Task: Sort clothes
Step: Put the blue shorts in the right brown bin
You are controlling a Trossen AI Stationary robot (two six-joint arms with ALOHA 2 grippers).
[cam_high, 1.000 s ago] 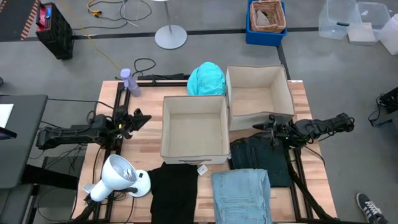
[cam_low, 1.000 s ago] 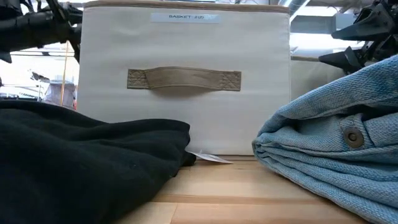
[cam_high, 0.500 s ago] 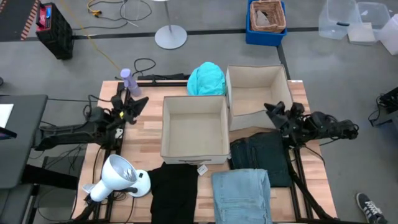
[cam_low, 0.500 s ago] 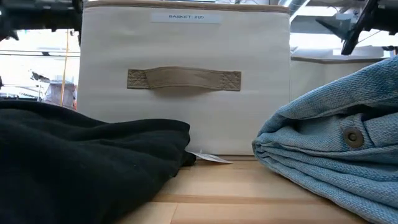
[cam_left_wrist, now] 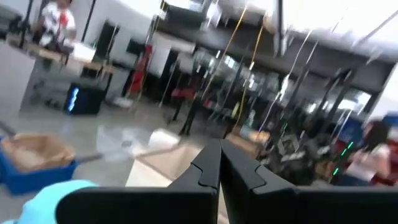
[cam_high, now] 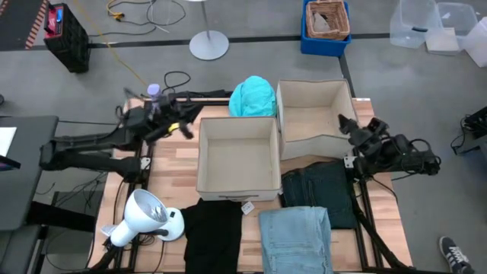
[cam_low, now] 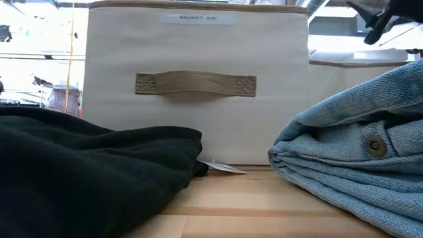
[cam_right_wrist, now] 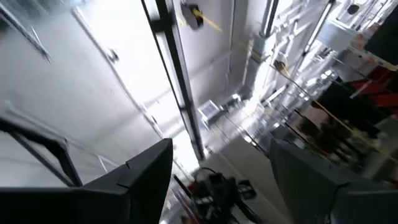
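While all four clothes lie unsorted, teal top (cam_high: 252, 97) behind the boxes (cam_high: 237, 156), the left gripper (cam_high: 185, 122), fingers together, seemingly heads there; right gripper (cam_high: 346, 124), fingers apart, waits raised.

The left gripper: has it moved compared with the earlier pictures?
Yes. In the high view the left gripper has swung away from the table's left edge toward the far side, closer to the teal top and the near beige box.

Grey concrete floor (cam_high: 251, 72) around wooden counter (cam_high: 173, 164); blue crate (cam_high: 326, 39) with wicker basket, round stand base (cam_high: 208, 46), black crate (cam_high: 65, 38), clear bins (cam_high: 426, 23).
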